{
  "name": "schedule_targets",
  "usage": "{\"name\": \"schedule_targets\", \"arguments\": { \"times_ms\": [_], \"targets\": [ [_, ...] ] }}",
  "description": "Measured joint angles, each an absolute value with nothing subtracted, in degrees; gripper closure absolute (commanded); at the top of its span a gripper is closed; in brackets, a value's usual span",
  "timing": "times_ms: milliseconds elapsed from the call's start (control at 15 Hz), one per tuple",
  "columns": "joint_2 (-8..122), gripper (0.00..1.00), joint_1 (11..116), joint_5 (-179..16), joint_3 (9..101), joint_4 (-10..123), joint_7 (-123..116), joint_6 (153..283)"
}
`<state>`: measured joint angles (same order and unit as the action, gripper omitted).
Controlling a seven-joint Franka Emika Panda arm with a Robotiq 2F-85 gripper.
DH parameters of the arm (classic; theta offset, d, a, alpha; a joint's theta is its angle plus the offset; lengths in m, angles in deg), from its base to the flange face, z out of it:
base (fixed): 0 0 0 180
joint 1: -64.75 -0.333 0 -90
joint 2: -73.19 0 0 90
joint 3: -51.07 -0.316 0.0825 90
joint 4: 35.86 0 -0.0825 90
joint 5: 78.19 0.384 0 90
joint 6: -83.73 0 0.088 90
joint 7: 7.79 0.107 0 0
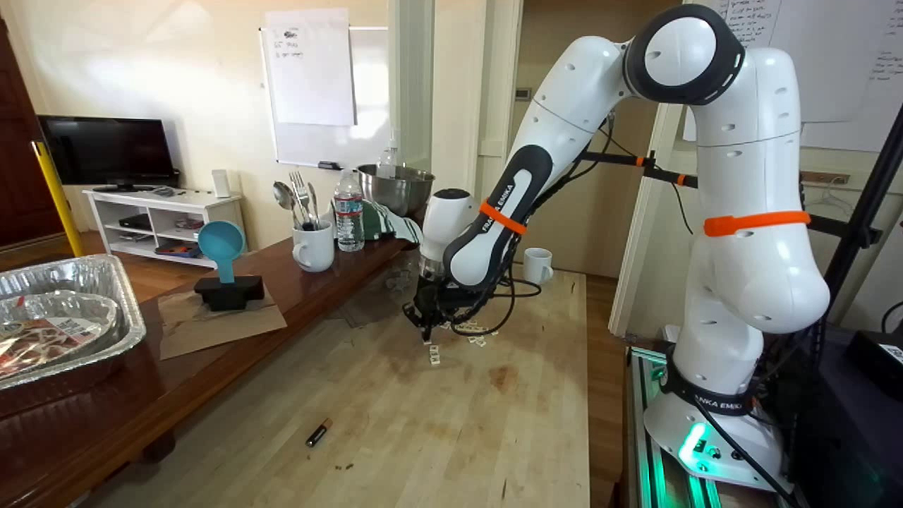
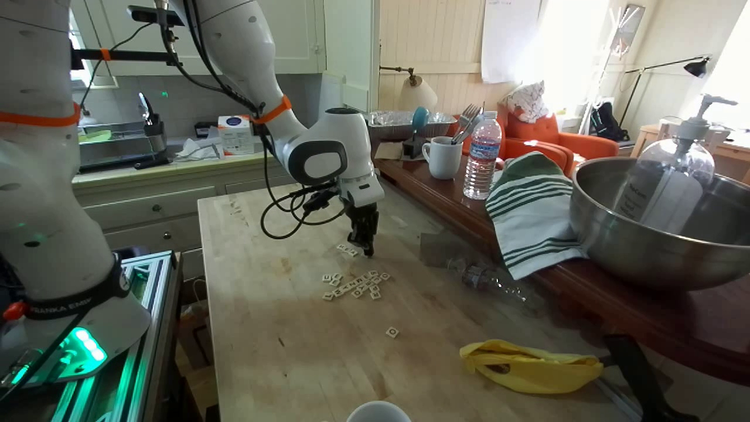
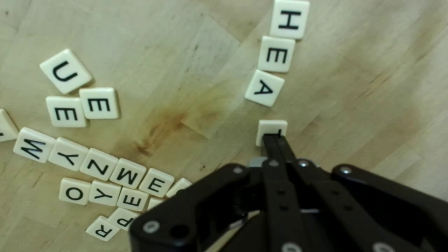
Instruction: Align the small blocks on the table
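The small blocks are pale letter tiles on the wooden table [image 1: 423, 437]. In the wrist view an H tile [image 3: 289, 19], an E tile [image 3: 276, 54] and a tilted A tile [image 3: 264, 88] form a slightly crooked line. A T tile [image 3: 273, 126] lies in the same line, with a gap between it and the A. My gripper [image 3: 274, 137] is shut with nothing between its fingers. Its tips cover part of the T from above; I cannot tell whether they touch it. The gripper points down in both exterior views [image 1: 427, 339] [image 2: 368, 253].
More tiles lie near this line, including a U tile [image 3: 65, 71] and a Z tile [image 3: 98, 163]; a lone O tile [image 2: 392, 332] lies apart. A white mug [image 1: 538, 264], a battery [image 1: 319, 432], a yellow object [image 2: 533, 366] and a clear bottle [image 2: 483, 276] are on the table.
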<state>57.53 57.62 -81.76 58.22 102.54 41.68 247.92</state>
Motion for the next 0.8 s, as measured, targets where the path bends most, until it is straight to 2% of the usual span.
{"name": "schedule_targets", "arguments": {
  "times_ms": [800],
  "targets": [
    [58.1,1.0,57.48,-81.76,58.13,103.41,38.99,247.92]
  ]
}}
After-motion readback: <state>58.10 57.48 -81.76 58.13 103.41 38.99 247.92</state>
